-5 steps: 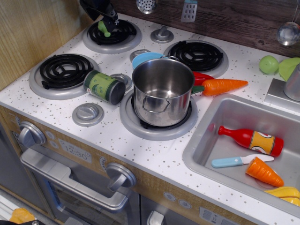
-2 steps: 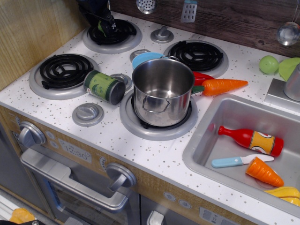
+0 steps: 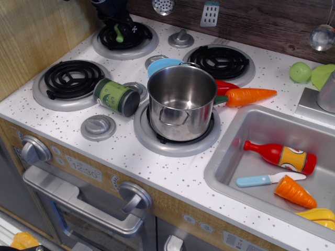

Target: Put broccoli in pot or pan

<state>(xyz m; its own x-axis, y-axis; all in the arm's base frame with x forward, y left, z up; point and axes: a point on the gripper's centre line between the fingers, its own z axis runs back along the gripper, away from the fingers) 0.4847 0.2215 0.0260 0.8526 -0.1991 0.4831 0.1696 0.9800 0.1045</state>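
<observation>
**The claw is down over the broccoli**

The big shiny pot (image 3: pixel 181 101) sits on the front burner with nothing inside it. Far behind the pot, and off to the left, is the back-left burner (image 3: pixel 125 37). That is where the broccoli (image 3: pixel 119 35) is. Only a small green bit of it shows there, just under the dark gripper (image 3: pixel 120 25).

A second ago the broccoli showed as a bigger green lump at the front of the claw. A moment after that it was almost all hidden behind the dark fingers. Now a thin green piece pokes out below the claw, and the claw sits a little lower than at first. So the claw may have closed on the broccoli. But this spot is dark and at the very top edge, so I cannot tell if the claw is wide or squeezing the broccoli.

The green can (image 3: pixel 117 96) lies on its side just left of the pot. The broccoli need not go over it or around it to reach the pot. The job is only starting.
</observation>
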